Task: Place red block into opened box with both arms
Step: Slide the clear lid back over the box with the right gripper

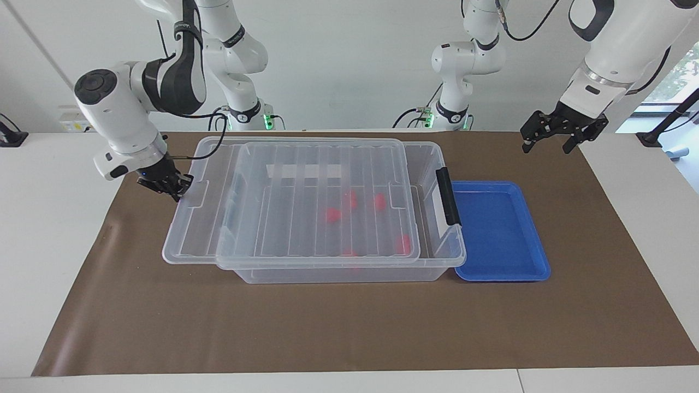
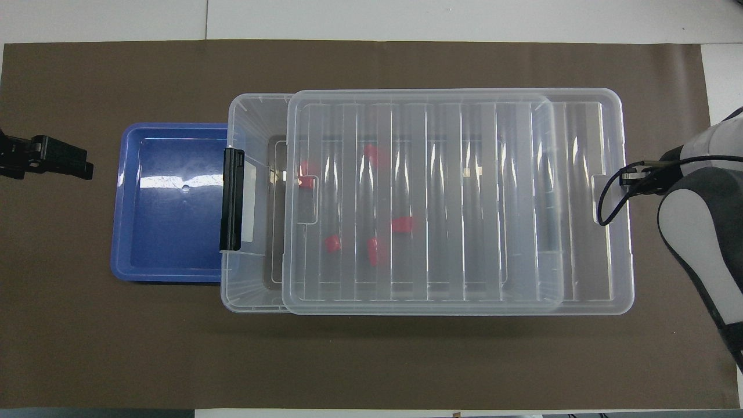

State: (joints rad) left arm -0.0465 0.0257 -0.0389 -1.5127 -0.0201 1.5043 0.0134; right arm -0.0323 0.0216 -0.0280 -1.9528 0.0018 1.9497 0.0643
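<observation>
The clear box (image 1: 349, 273) (image 2: 244, 290) stands mid-table with its ribbed lid (image 1: 306, 218) (image 2: 453, 197) lying over most of it. Only a strip by the black clip handle (image 1: 448, 196) (image 2: 232, 206) is uncovered. Several red blocks (image 1: 333, 214) (image 2: 402, 224) lie on the box floor, blurred through the lid. My right gripper (image 1: 173, 191) (image 2: 624, 180) is shut, its tips against the lid's end tab at the right arm's end. My left gripper (image 1: 546, 144) (image 2: 69, 165) hangs open and holds nothing, over the mat at the left arm's end.
An empty shallow blue tray (image 1: 499, 229) (image 2: 168, 203) sits against the box's handle end. A brown mat (image 1: 349, 327) covers the table. The lid overhangs the box toward the right arm's end.
</observation>
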